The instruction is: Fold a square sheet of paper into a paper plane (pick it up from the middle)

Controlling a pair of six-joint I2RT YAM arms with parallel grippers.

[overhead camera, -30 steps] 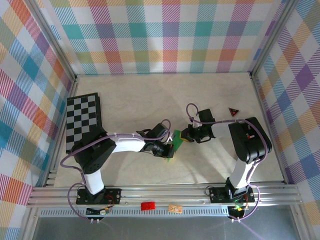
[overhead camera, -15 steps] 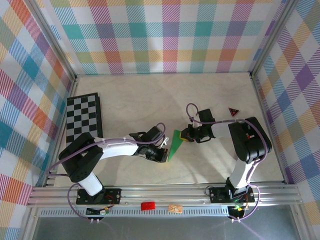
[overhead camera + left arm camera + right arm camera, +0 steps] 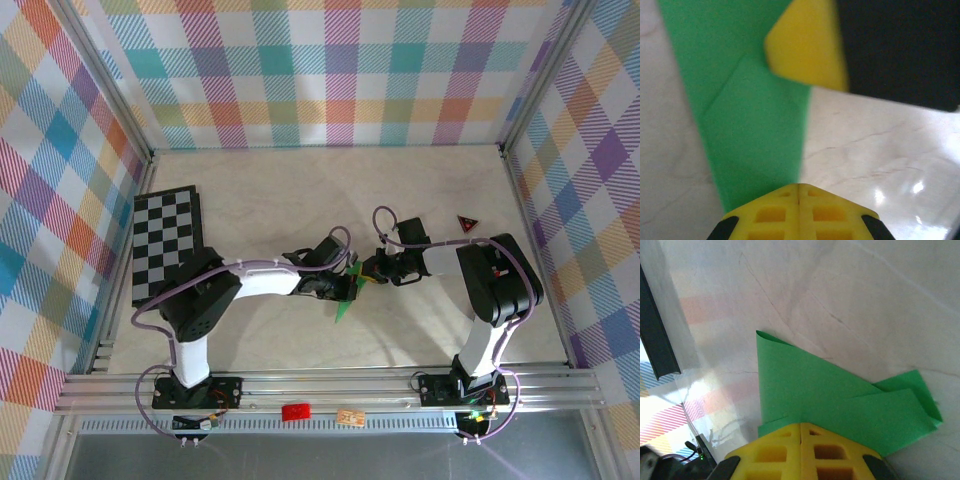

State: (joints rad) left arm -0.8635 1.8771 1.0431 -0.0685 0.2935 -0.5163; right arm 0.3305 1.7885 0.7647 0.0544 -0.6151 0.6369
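Green paper lies flat on the pale counter (image 3: 280, 200). The sheet of paper (image 3: 341, 308) has already been folded into a slim pointed shape, with flaps laid over each other. Its wide end is tucked right under the tips of the right pincer (image 3: 368, 272). Its point sticks out just past the left pincer (image 3: 350, 284), toward the near edge.

Both pincers are closed tight, finger against finger. No paper can be seen squeezed between the fingers of either one. The paper seems to be pushed down by the closed tips, but at the right pincer this cannot be told for sure.

One thing has changed. Half a second ago the left pincer had been pulled back off the paper, and the whole green shape could be seen. Now it has been brought forward again and set on the paper. A yellow finger (image 3: 805, 45) of the right pincer is seen close ahead of it in the left wrist view. The right pincer has not been moved.

From this it is judged that the paper is being held down at one end while a fold is pressed flat again. The plane looks only partly made, since no wings have been bent out yet.

A checkered board (image 3: 168, 245) lies well apart, beyond the left pincer.
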